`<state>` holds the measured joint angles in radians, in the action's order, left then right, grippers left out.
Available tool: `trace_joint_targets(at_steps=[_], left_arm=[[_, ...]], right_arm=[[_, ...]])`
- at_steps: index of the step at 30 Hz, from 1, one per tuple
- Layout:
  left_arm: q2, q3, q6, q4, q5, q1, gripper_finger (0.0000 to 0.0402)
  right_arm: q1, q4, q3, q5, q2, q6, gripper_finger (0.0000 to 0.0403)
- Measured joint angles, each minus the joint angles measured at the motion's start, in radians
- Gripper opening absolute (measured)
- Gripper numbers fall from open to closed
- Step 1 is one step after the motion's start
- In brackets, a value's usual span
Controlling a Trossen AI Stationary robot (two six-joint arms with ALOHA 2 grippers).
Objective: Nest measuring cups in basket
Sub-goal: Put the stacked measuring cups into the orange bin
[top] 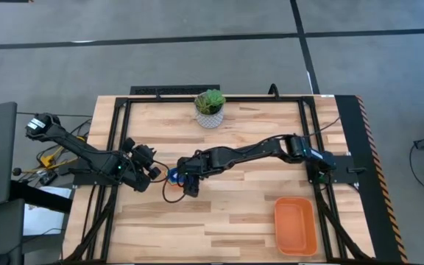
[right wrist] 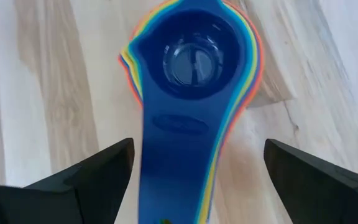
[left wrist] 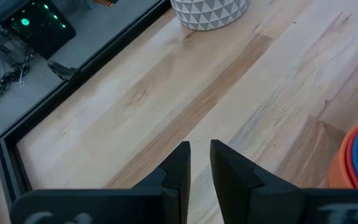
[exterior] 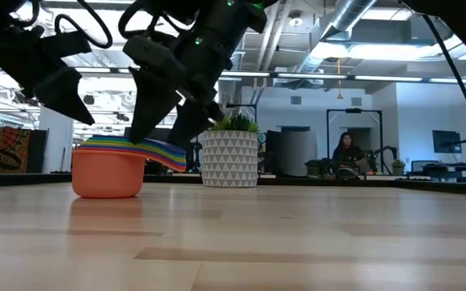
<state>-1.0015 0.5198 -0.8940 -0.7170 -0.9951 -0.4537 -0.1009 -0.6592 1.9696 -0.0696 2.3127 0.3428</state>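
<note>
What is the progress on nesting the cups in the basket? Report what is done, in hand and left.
Done: the measuring cups sit nested in one stack on the table, dark blue innermost, orange outermost.
In hand: the right gripper hangs open over the stack's handles, one finger on each side. The left gripper, nearly closed and empty, waits beside the stack.
Left: the basket at the table's near right corner holds nothing; the stack has to go in there.

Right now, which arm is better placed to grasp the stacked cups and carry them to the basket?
The right one. The right gripper hangs open directly over the handles of the stacked cups, and the basket lies on its side. The left gripper is nearly shut and points beside the stack.
</note>
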Motion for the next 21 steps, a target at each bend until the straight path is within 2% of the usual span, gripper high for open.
trace_joint_targets(at_steps=[21], left_arm=[[0.0,0.0,0.018,0.0,-0.012,0.0,0.0052]], right_arm=[[0.019,0.002,-0.013,0.02,0.0,-0.064,0.0377]])
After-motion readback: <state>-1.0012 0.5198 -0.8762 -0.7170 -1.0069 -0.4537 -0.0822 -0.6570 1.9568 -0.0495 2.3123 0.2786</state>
